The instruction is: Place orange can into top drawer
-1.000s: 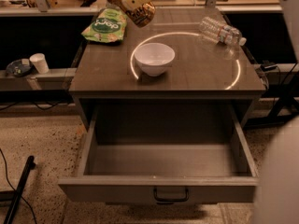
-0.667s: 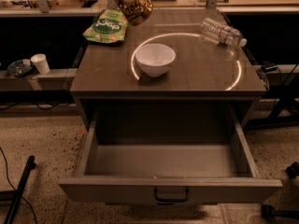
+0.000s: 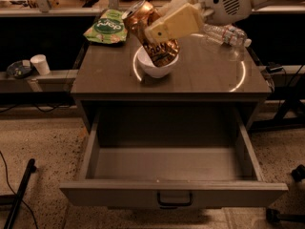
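Observation:
My gripper (image 3: 164, 30) is shut on the orange can (image 3: 151, 35). It holds the shiny copper can tilted, silver top to the upper left, above the cabinet top and over the white bowl (image 3: 156, 67). One cream finger (image 3: 174, 23) lies across the can's side; the white arm comes in from the upper right. The top drawer (image 3: 171, 163) is pulled wide open below and its inside is bare. Its front panel carries a small dark handle (image 3: 174, 199) at the centre.
A green snack bag (image 3: 107, 26) lies at the cabinet's back left. A clear plastic bottle (image 3: 228, 34) lies at the back right. A paper cup (image 3: 40, 64) stands on a ledge to the left. Cables and a dark pole lie on the floor at left.
The gripper with the orange can has come forward from the back edge of the cabinet to over the bowl. The view has not shifted.

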